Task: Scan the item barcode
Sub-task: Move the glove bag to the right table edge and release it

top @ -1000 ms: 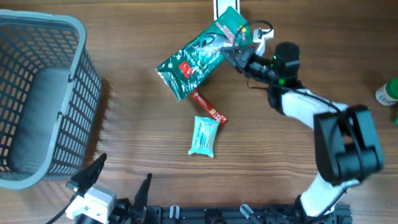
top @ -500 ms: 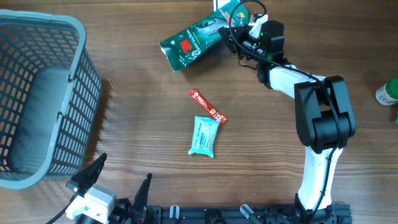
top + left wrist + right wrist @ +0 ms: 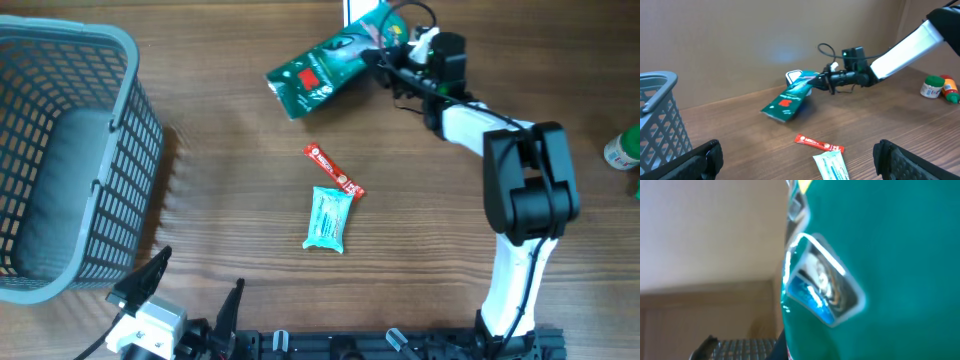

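Overhead: right gripper (image 3: 384, 56) clamps the green foil snack bag (image 3: 318, 76) by 1 end, left gripper (image 3: 199, 272) spread wide; so thinly held, it could slip free.

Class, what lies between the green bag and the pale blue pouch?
A red stick packet, between green bag and pouch, clearest in the overhead view.

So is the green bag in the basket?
No, the green bag is up over the table, pinched by the right gripper, well away from the grey basket.
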Tool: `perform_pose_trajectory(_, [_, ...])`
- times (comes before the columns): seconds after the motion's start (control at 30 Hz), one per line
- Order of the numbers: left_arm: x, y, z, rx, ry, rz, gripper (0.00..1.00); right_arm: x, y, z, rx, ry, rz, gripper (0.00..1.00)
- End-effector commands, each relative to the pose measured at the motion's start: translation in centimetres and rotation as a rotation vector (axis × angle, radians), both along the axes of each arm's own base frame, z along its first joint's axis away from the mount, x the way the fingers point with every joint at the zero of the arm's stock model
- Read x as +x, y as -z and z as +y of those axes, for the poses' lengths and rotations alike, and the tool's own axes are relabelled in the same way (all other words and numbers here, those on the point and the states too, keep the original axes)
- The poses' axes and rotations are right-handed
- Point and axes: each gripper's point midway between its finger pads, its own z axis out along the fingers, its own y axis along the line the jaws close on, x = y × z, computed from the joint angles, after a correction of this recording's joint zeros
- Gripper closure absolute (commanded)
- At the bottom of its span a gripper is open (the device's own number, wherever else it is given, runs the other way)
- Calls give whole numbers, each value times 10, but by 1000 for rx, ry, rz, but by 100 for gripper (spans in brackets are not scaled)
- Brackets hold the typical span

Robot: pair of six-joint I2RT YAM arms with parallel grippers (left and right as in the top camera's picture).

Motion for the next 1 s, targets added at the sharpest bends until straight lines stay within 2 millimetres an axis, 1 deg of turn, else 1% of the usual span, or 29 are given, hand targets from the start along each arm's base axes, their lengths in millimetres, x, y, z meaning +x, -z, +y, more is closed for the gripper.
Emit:
perform_pose_trajectory(0.0, [-2,-1,-2,-6,9,-5,0,8,-57,-55,-38,49,-100,95])
perform_pose_trajectory(0.03, [-2,-1,-2,-6,9,-5,0,7,-60,-78,-68,78,-90,95])
perform_pose_trajectory(0.13, [-2,-1,-2,-6,9,-5,0,3,-62,-135,-123,156,-65,96])
perform_pose_trajectory(0.2, [-2,-1,-2,-6,9,-5,0,0,-56,-177,-137,226,-21,95])
perform_pose_trajectory(0.27, [-2,-1,-2,-6,9,-5,0,-7,-46,-224,-139,318,39,95])
perform_pose_trajectory(0.3, [-2,-1,-2,-6,9,-5,0,-12,-40,-254,-147,375,66,95])
perform_pose_trajectory(0.43, [-2,-1,-2,-6,9,-5,0,-32,-38,-342,-203,521,54,95])
perform_pose_trajectory(0.5, [-2,-1,-2,-6,9,-5,0,-47,-38,-388,-223,615,57,95])
perform_pose_trajectory(0.53, [-2,-1,-2,-6,9,-5,0,-53,-38,-405,-237,646,53,95])
perform_pose_trajectory(0.57, [-2,-1,-2,-6,9,-5,0,-58,-37,-417,-251,673,56,95])
perform_pose_trajectory(0.6, [-2,-1,-2,-6,9,-5,0,-66,-36,-436,-280,715,59,95])
perform_pose_trajectory(0.7, [-2,2,-2,-7,9,6,0,-84,-28,-471,-348,808,94,94])
perform_pose_trajectory(0.73, [-3,4,-2,-8,9,15,0,-91,-26,-482,-376,837,106,90])
perform_pose_trajectory(0.8, [-3,9,-2,-10,9,39,0,-99,-23,-496,-414,866,118,83])
perform_pose_trajectory(0.83, [-4,12,-2,-11,9,51,0,-101,-23,-499,-430,868,114,82])
perform_pose_trajectory(0.97, [-8,29,-2,-18,9,131,0,-103,-24,-502,-435,873,113,66])
